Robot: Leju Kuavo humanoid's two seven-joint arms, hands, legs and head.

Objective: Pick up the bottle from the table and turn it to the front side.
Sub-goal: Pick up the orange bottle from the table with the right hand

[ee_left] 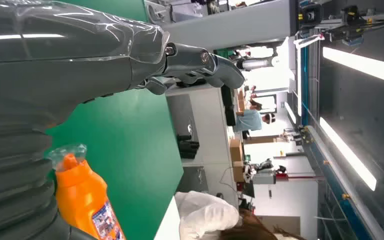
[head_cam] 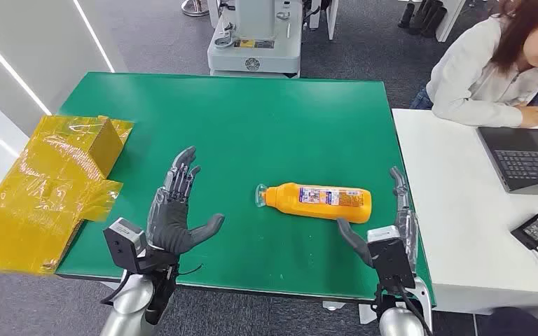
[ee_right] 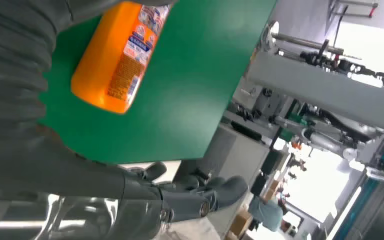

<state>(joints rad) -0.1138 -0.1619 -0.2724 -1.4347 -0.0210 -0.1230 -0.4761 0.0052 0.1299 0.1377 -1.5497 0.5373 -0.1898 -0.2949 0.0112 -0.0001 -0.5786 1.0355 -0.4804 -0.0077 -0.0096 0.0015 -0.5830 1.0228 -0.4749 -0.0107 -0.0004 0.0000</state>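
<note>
One bottle (head_cam: 319,198) lies on one green table (head_cam: 252,119), and two robot hands hover over the near edge. The bottle is orange plastic with a clear cap pointing toward 9 o'clock and its flat base toward 3 o'clock; a printed label with blue, white and red patches wraps its middle. It rests on its side, at about 4 o'clock from the table's centre.

The left hand (head_cam: 176,210) sits at about 8 o'clock from the bottle, well apart from it, fingers spread and straight, thumb out to the side, holding nothing. The right hand (head_cam: 392,227) is at about 4 o'clock from the bottle, just beside its base, fingers extended and thumb reaching toward the bottle without closing on it; it too is empty.

In the left wrist view the bottle's cap end (ee_left: 80,192) shows near the hand's ribbed cover.

One yellow taped box (head_cam: 56,185) overhangs the table's left edge at 9 o'clock. One person (head_cam: 497,63) sits at 2 o'clock beside one laptop (head_cam: 529,157) on a white desk (head_cam: 455,210).
</note>
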